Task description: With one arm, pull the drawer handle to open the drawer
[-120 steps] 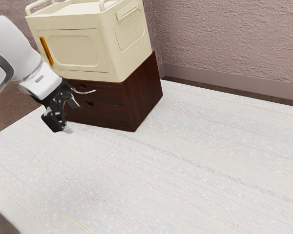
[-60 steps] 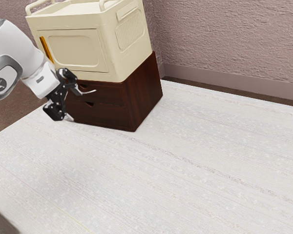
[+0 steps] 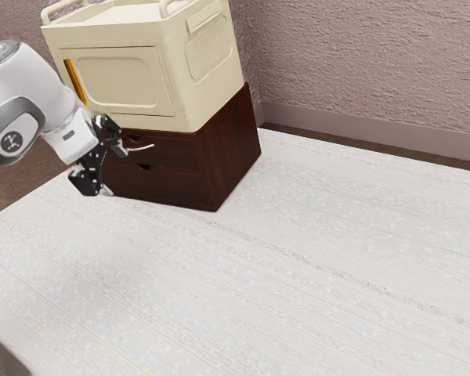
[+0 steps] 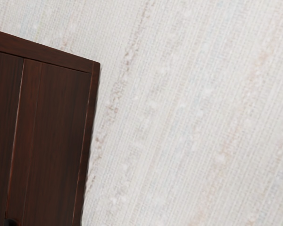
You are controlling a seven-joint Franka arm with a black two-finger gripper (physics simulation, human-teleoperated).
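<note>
Gripper (image 3: 116, 171) moved higher in the exterior view, jaws spread apart; brown drawers (image 3: 168, 185) unmoved, pushed in

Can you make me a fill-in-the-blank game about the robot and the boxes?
1. The cream box sits on ____ of the brown cabinet.
2. The bright strip on the box's front is coloured ____.
3. The white arm comes in from the exterior view's ____ side.
4. The gripper is not shut but ____.

Missing words: top; orange; left; open.
</note>
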